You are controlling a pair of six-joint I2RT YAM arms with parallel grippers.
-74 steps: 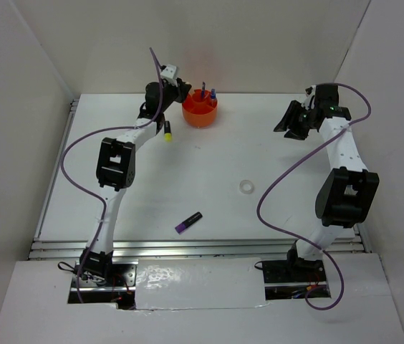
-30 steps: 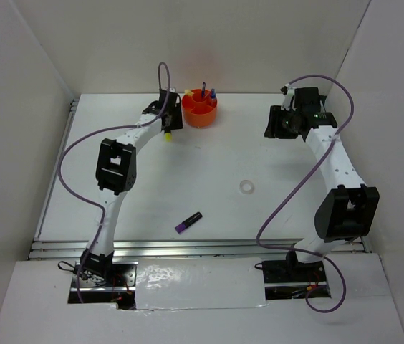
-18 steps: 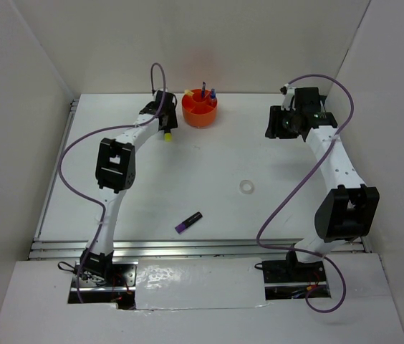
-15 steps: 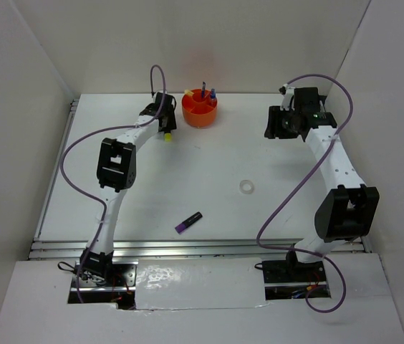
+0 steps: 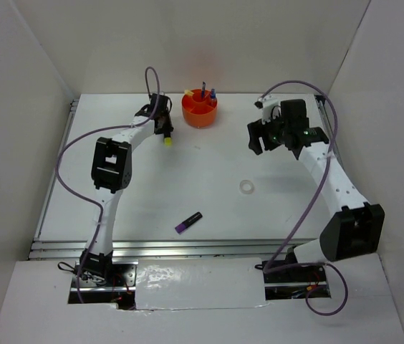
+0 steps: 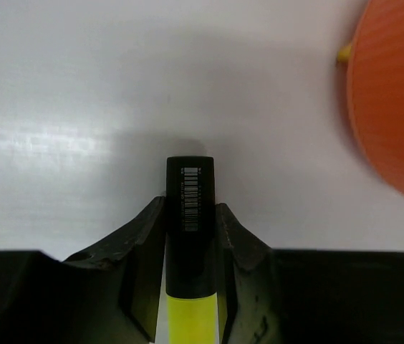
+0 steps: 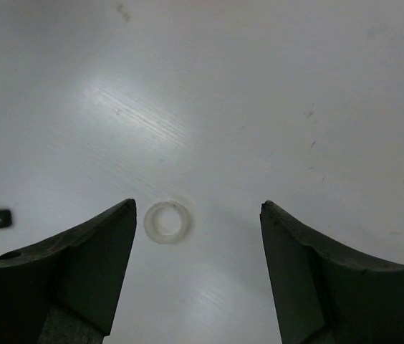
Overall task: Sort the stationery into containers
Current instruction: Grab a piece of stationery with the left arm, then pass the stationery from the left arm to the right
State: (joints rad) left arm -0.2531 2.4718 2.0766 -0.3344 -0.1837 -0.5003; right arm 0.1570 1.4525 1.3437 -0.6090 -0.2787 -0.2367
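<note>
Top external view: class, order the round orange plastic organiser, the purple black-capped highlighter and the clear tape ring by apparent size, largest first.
1. Round orange plastic organiser
2. Purple black-capped highlighter
3. Clear tape ring, clearly smallest

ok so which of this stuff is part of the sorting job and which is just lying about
Job: round orange plastic organiser; yellow black-capped highlighter in the left fingers; purple black-capped highlighter; clear tape ring.
Not the job: white table; purple arm cables. Nothing loose is spare.

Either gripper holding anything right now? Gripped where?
Left gripper clamps the yellow, black-capped plastic highlighter by its cap, near the yellow barrel. Right gripper is open, holding nothing.
</note>
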